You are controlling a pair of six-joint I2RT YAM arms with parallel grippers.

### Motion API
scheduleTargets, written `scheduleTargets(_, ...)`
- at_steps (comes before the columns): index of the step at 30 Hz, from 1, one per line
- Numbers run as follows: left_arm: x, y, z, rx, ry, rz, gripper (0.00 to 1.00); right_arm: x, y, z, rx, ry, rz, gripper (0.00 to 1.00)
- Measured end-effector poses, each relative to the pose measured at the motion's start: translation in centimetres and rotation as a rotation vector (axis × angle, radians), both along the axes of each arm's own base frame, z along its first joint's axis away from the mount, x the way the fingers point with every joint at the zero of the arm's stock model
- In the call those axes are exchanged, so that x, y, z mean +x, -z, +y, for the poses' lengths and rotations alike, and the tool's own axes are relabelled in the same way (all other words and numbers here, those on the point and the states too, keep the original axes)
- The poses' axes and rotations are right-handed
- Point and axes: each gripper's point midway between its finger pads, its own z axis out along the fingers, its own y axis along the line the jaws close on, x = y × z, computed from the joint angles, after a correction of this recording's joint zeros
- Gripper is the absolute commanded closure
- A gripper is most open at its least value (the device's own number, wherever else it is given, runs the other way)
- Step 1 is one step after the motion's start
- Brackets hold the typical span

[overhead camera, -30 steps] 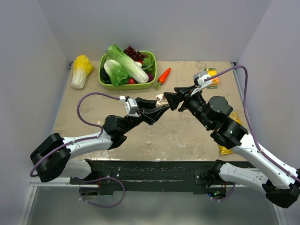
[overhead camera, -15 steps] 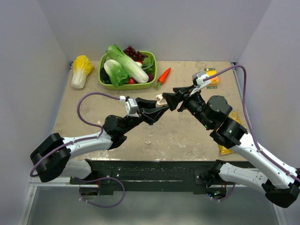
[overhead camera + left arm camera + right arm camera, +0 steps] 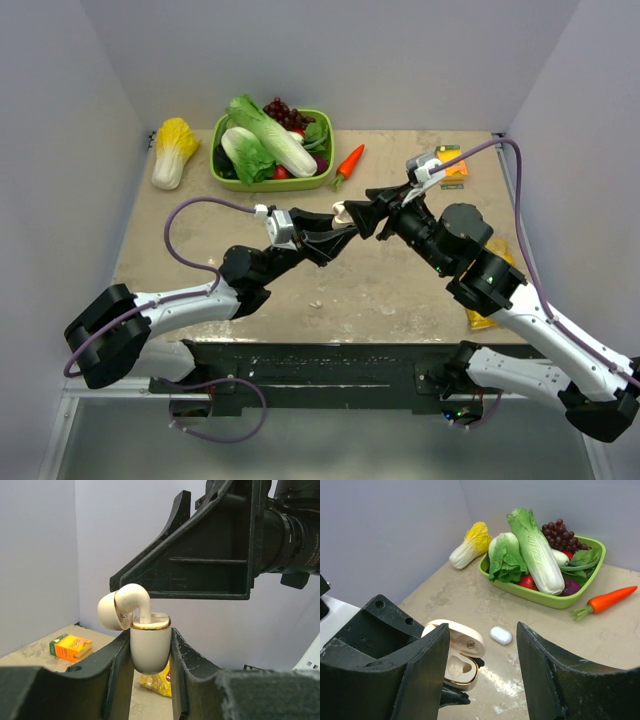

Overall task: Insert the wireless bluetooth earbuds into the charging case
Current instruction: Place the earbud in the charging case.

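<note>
- The charging case (image 3: pixel 150 647) is hanging in the air just 12 o'clock of the middle of the table (image 3: pixel 170 250). It's standing upright with its lid flipped open, and the hollow inside is showing in the right wrist view.
- A yellow cabbage (image 3: pixel 175 151) is lying at 10 o'clock.
- A green tray (image 3: pixel 270 183) is sitting at 11 o'clock, loaded with lettuce, grapes and other veg.
- The left gripper (image 3: pixel 342 222) is pinching the case's lower half between both fingers.
- A small white pill-shaped bit (image 3: pixel 500 635) is lying on the table under the case. Can't tell if it's an earbud.
- A carrot (image 3: pixel 349 163) is lying at 12 o'clock, just beside the tray.
- The right gripper (image 3: pixel 356 216) is hovering at the case's 3 o'clock, fingers spread, gripping nothing.
- An orange carton (image 3: pixel 455 168) is sitting at 2 o'clock, and a yellow packet (image 3: pixel 481 321) at 4.
</note>
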Motion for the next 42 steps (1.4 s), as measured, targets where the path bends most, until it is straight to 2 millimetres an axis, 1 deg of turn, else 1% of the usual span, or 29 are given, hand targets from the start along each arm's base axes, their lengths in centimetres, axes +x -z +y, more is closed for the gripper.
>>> scheduleTargets(8,0.0,0.0,0.0,0.002,-0.004,-0.005,1.0,-0.1,-0.2,-0.1,0.005,0.001,-0.004,0.39)
scheduleTargets(17,0.1,0.0,0.0,0.005,-0.007,-0.011,1.0,-0.7,-1.2,-0.8,0.026,0.002,-0.024,0.38)
scheduleTargets(24,0.1,0.0,0.0,0.006,-0.009,-0.013,1.0,-0.7,-1.0,-0.8,0.02,0.003,-0.018,0.39)
scheduleTargets(42,0.0,-0.1,0.1,0.006,-0.011,-0.018,1.0,-0.8,-0.2,0.9,-0.006,-0.07,0.005,0.38)
